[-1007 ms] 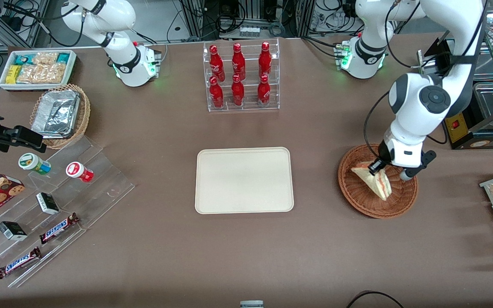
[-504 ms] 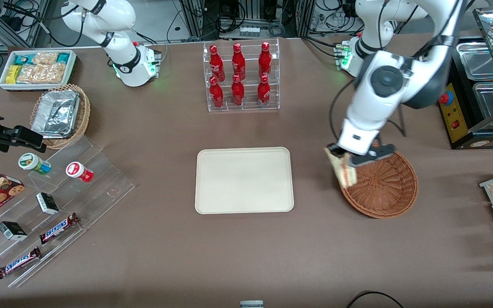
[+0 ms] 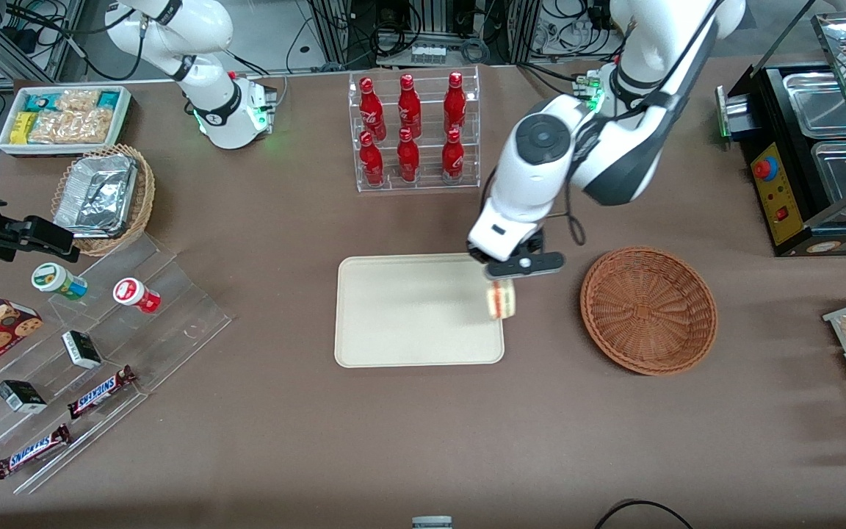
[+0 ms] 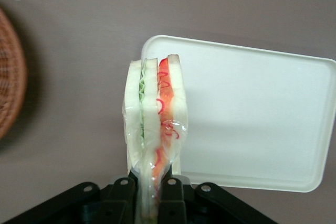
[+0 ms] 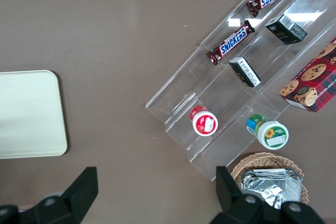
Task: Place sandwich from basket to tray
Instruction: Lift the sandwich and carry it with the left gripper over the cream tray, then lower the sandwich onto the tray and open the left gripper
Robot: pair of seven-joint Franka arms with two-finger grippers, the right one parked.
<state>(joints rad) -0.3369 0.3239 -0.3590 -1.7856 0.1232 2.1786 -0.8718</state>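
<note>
The sandwich (image 3: pixel 501 300) (image 4: pixel 156 119), a plastic-wrapped wedge of white bread with red, orange and green filling, hangs in the air over the tray's edge nearest the basket. My left gripper (image 3: pixel 505 278) (image 4: pixel 148 187) is shut on it, its black fingers pinching the wedge's narrow end. The cream tray (image 3: pixel 408 308) (image 4: pixel 252 114) (image 5: pixel 26 114) lies flat at the middle of the table with nothing on it. The reddish-brown wicker basket (image 3: pixel 648 309) (image 4: pixel 9 77) stands beside the tray toward the working arm's end, with nothing in it.
A clear rack of red bottles (image 3: pixel 413 132) stands farther from the front camera than the tray. A clear stepped display (image 3: pixel 85 353) with snack bars, jars and boxes, a foil-container basket (image 3: pixel 103 197) and a white snack bin (image 3: pixel 64 117) lie toward the parked arm's end.
My left gripper lifted the sandwich out of the basket and carried it sideways to above the tray's edge. The basket now holds nothing.
</note>
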